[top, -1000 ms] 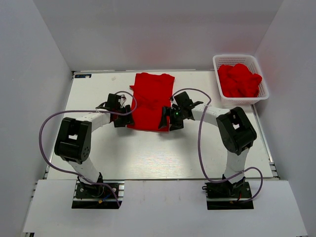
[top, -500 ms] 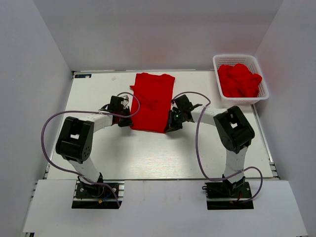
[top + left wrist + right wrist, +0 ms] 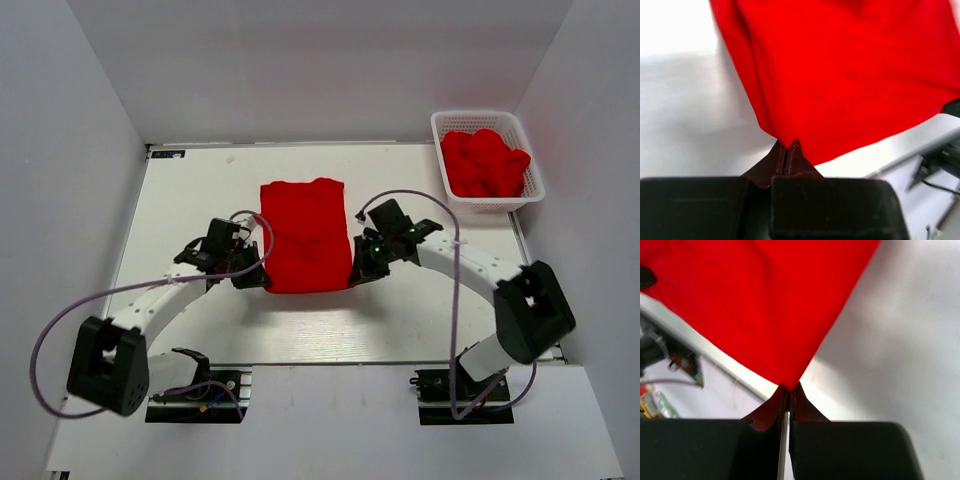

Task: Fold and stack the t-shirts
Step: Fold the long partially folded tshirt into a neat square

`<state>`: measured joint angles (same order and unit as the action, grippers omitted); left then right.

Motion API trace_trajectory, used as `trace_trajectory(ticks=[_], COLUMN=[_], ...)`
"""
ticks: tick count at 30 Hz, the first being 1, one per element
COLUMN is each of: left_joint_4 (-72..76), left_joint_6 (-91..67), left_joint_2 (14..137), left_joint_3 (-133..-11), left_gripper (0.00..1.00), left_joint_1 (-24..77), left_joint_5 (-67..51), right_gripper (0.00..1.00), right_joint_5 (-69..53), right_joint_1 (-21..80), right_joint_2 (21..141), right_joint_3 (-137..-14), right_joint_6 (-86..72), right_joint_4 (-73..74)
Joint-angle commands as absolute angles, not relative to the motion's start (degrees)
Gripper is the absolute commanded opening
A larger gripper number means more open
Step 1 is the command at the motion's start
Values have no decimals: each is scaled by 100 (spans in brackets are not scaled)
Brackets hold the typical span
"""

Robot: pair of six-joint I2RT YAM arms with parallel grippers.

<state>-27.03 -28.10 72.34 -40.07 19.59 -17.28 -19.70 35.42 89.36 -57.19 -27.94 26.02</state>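
One red t-shirt (image 3: 305,236) hangs stretched between the two arms over the middle of the table. My left gripper (image 3: 256,281) is shut on its near left corner, and in the left wrist view the red cloth (image 3: 850,75) runs into the closed tips of that gripper (image 3: 785,145). My right gripper (image 3: 356,277) is shut on the near right corner; the right wrist view shows the cloth (image 3: 760,305) pinched at that gripper's (image 3: 789,387) tips. The near edge is lifted off the table. More red t-shirts (image 3: 484,162) lie crumpled in the basket.
A white lattice basket (image 3: 445,124) stands at the back right corner of the table. White walls close in the left, back and right sides. The arms' purple cables loop over the near part of the table (image 3: 330,330).
Both grippers have shut on the t-shirt's near corners and pulled toward the near edge, lifting that edge. The shirt has drawn back from the far side and both arms have stretched out sideways.
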Motion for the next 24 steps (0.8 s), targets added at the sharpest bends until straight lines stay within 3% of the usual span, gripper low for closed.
trace_trajectory(ticks=[1,9,13,24], left_joint_4=[-3365,-3789,-3700,-3700], left_joint_6=[-2979,-3190,-3243,-3296], left_joint_2=[6593,6538,7108,8498], left_joint_3=[-4077,-5325,-5966,-7724], left_gripper=[0,0,0,0], left_joint_1=[1951,1951,1846,1740], left_joint_5=[-2065,-1644,-1153,-194], right_gripper=[0,0,0,0], right_joint_5=[-2065,-1899,-1451,-1766], right_joint_1=[3568,3507,3358,2681], right_joint_2=[8237,8366,8780,10168], right_joint_3=[-5703,-6740,-7723,-9621], right_joint_6=[-2646,-2567,-2408,-2136], right_joint_4=[3549,3963,4324,4544])
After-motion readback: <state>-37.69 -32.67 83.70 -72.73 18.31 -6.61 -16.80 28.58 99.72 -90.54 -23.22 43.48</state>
